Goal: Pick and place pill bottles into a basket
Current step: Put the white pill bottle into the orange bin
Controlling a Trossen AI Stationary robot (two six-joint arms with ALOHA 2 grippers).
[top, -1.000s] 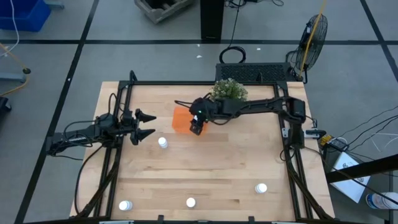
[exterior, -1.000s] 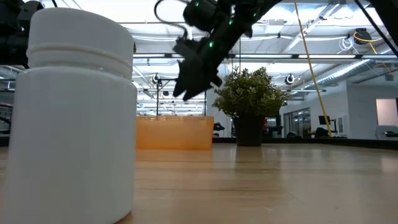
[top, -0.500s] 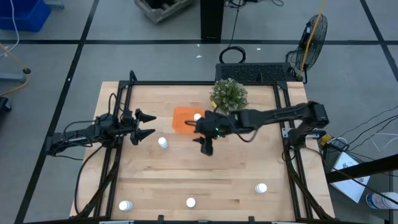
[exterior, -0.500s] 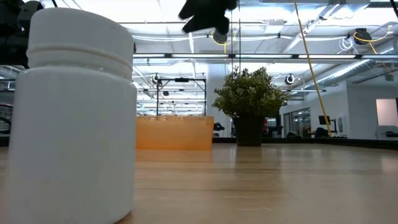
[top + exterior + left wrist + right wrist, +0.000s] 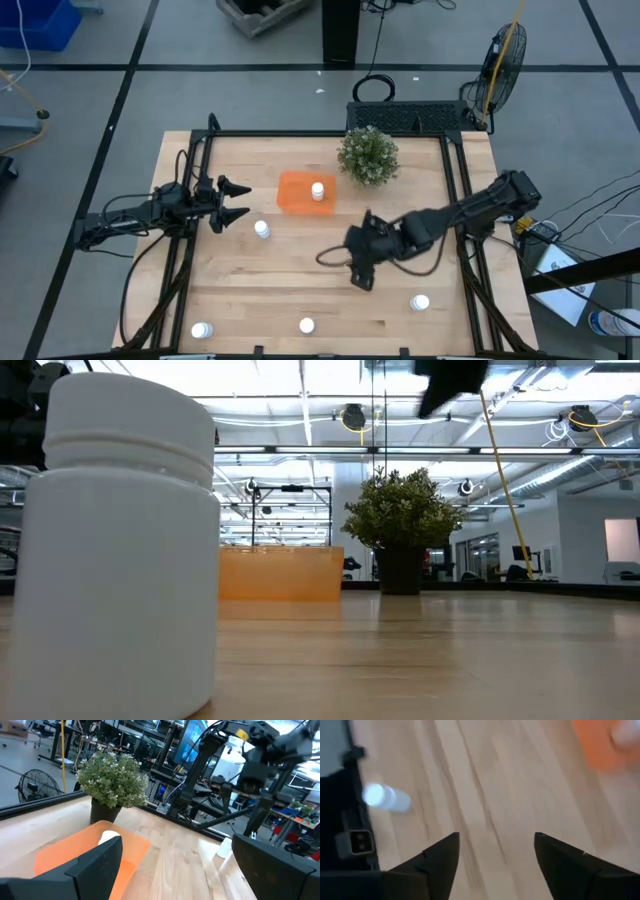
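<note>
Pale-wood table (image 5: 300, 270) — the work surface, carrying all items listed.

Plant (image 5: 367, 155), green and bushy, potted, at the far edge; not a task item.

Basket (image 5: 303, 192), orange and shallow, just beside the plant toward the left arm. One pill bottle (image 5: 318, 189) already stands in it near the plant-side wall.

Right gripper (image 5: 361, 273), over bare wood at mid-table, well apart from the basket, fingers spread with nothing between them (its wrist view shows only board in the gap).

Left gripper (image 5: 232, 201), waiting at the left edge, fingers wide and empty, pointed toward the basket.

Loose pill bottles, four: one (image 5: 262, 230) near the left gripper's tips; three along the near edge — at the right (image 5: 420, 302), the middle (image 5: 307, 325) and the left (image 5: 203, 330).

Handling note: the step in hand looks like the reach for the next bottle. The near-right bottle and the middle one lie closest to the right gripper. Best practice would be to centre the open fingers over the cap, descend squarely so neither tip nudges it, and close on the body below the cap; these bottles are light and would likely topple if clipped.

Not determinable:
- The low view is filled by one near-edge bottle (image 5: 120, 540) on one side; which of the three it is cannot be told.
- The right wrist view is smeared; a pale bottle (image 5: 385, 797) and an orange corner (image 5: 600, 742) are recognisable, little else.
- Which bottle is being targeted.
</note>
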